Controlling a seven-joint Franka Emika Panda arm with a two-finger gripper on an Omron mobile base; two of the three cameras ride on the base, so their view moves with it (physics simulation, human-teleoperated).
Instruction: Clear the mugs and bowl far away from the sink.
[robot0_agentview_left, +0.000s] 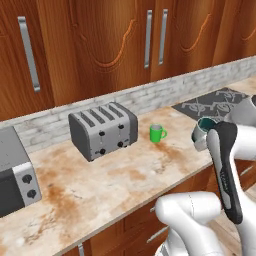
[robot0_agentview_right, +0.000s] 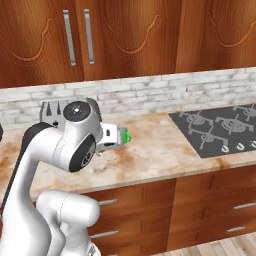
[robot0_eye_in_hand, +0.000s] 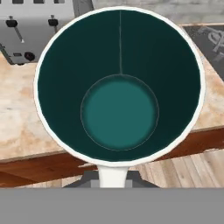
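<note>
The claw (robot0_eye_in_hand: 112, 181) is clamped on the handle of the grey mug (robot0_eye_in_hand: 119, 85), holding it aloft over the front edge of the marbled surface (robot0_agentview_left: 110, 175), its teal interior facing the hand camera. The green mug (robot0_agentview_left: 157, 133) stands on the surface just right of the silver toaster (robot0_agentview_left: 103, 130), near the black cooktop (robot0_agentview_right: 220, 127).

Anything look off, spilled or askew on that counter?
Nothing spilled or damaged. The bright green mug stands upright on the marbled counter beside the grey four-slot toaster. The grey mug with teal inside sits tilted in the gripper near the counter's front edge.
</note>
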